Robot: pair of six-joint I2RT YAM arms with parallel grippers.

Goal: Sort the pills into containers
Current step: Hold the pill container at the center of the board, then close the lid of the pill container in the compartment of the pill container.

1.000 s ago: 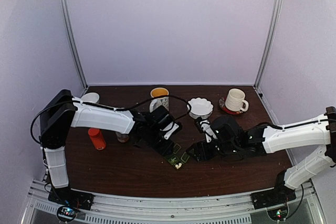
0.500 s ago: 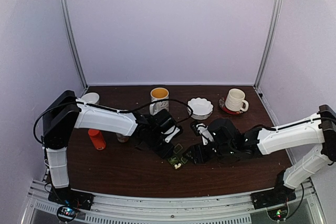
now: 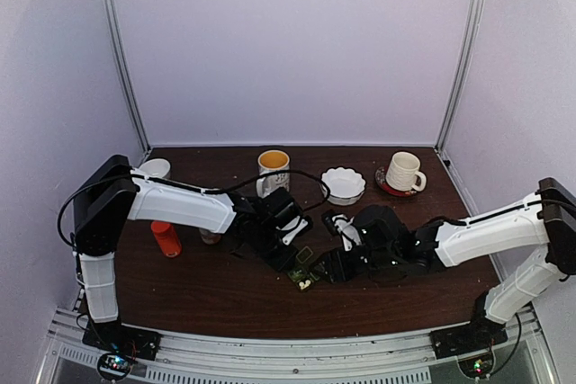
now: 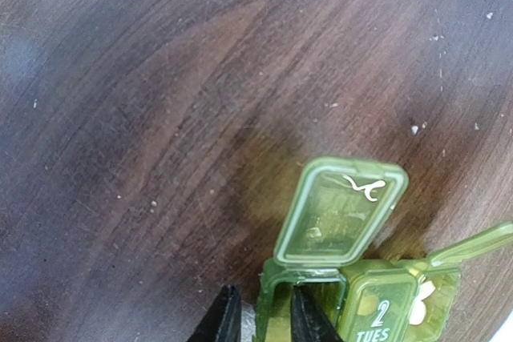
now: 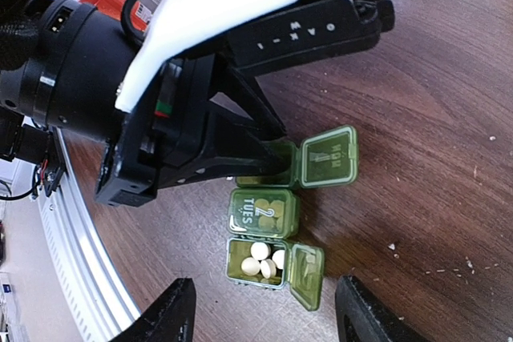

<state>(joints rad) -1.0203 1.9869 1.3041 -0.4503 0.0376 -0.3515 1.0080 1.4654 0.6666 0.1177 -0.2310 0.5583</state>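
Items on the dark wood table, left to right.

1. Cup, white, at the far left corner.
2. Orange bottle, upright, near the left arm's elbow.
3. Smaller bottle, just right of the orange one and partly hidden by the arm.
4. Left gripper. It is lowered onto the left end of the pill box with its jaws narrow. One finger stands outside the end wall and the other inside the end compartment. A sliver of gap shows on the outer side.
5. Mug, yellow inside, at the back behind the left wrist.
6. Pill box, green and translucent, lying at centre front between the two grippers.
   - The end compartment by the left fingers has its lid up.
   - The middle compartment is closed, with a lid marked TUES.
   - The other end compartment has its lid up and holds white pills.
7. Right gripper. Its jaws are spread wide and hold nothing. It hangs above the box, clear of it.
8. Bowl, white with a scalloped rim, at the back centre-right.
9. White mug, standing on a red coaster at the back right.
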